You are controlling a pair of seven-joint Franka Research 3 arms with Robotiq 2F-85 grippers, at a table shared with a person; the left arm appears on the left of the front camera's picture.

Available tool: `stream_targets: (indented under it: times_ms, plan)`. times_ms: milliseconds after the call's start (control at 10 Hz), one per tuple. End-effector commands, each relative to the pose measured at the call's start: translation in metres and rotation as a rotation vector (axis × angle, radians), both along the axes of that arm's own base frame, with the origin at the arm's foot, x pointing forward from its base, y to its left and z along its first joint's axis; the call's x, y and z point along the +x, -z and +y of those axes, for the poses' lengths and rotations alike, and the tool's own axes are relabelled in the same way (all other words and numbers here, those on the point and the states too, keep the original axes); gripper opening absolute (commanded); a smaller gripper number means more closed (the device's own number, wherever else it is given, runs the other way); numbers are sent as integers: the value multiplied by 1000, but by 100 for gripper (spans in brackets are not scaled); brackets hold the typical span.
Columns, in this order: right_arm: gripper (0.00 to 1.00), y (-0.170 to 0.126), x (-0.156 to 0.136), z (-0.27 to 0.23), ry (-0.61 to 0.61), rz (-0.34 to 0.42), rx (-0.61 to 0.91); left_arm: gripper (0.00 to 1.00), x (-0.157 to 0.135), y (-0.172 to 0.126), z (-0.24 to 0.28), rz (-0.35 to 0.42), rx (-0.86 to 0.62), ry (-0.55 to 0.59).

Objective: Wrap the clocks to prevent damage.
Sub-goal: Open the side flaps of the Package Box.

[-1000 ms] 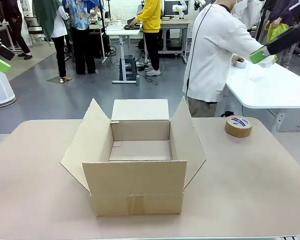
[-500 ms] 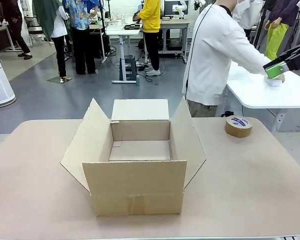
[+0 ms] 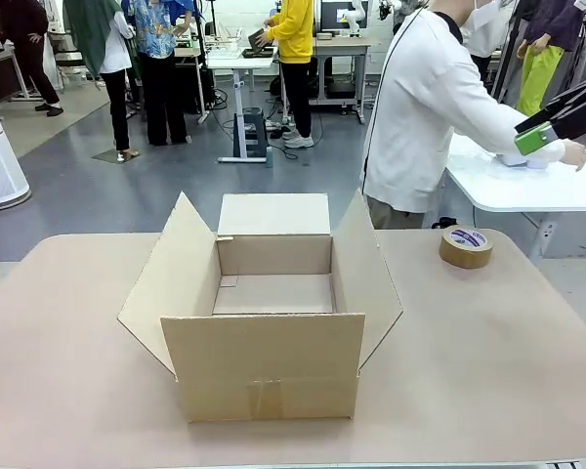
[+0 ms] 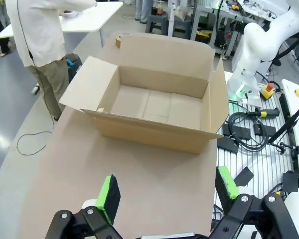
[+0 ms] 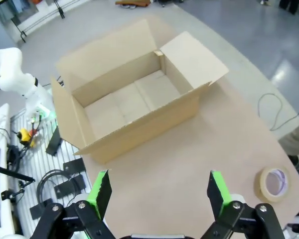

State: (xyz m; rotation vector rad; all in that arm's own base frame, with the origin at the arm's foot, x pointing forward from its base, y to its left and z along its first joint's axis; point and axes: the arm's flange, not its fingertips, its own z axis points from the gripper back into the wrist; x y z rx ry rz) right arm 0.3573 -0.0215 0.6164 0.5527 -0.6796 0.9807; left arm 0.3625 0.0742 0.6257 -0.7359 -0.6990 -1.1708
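One brown table (image 3: 488,342) fills the lower half of the front view and bears a cardboard box (image 3: 264,362) at centre, its four flaps spread and its floor bare, exactly as it stood a second ago. Behind it, in the upper right of the frame, a person (image 3: 420,107) in a white top has leaned farther over a white side table (image 3: 508,186) than a second ago. Both arms are raised, looking down on the box. The right gripper (image 5: 158,191) has its jaws wide apart and holds nothing; in the front view it has dropped from the upper right corner to a lower spot at the right edge. The left gripper (image 4: 168,189) is likewise spread and empty, and has drawn away from the upper left edge of the front view. A roll of tape (image 3: 466,246) lies untouched at the right of the brown table, well apart from the box. The person's hand (image 3: 574,153) now reaches to the far right edge; whether it grasps anything cannot be told. Where the clocks are cannot be told either; wrapping has probably not begun, and the person may be fetching them.
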Motion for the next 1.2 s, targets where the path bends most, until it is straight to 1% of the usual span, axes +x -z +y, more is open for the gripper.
stream_targets:
  times_ms: [0, 100, 200, 300, 400, 500, 600, 700, 800, 1100]
  plan:
    - [100, -1, 1, 1, 6, -10, -5, 100, 3, 0, -4, -3, 9, 0]
    - [100, 1, -2, 3, -26, -66, -42, 78, 6, 0, -4, -44, 25, 24]
    - [41, -1, -4, 5, -26, -67, -70, 40, 0, 1, 1, -27, 34, 8]
    - [41, -2, -6, 7, -24, -68, -80, 19, -2, 0, 2, -23, 27, 8]
    - [0, -2, -5, 9, -28, -65, -80, 0, 0, 1, 3, -22, 37, 33]
    - [36, -1, -3, 9, -36, -53, -77, 0, 2, 3, 3, -14, 40, 48]
    - [0, 1, -3, 9, -42, -45, -77, 0, 1, 5, 4, -14, 39, 52]
    - [0, 1, -3, 8, -49, -39, -75, 5, 0, 6, 4, -13, 38, 53]
    - [0, 1, -3, 8, -55, -36, -72, 0, 1, 5, 4, -11, 35, 67]
    - [0, 1, -3, 8, -74, -26, -64, 0, 2, 6, 4, 0, 40, 60]
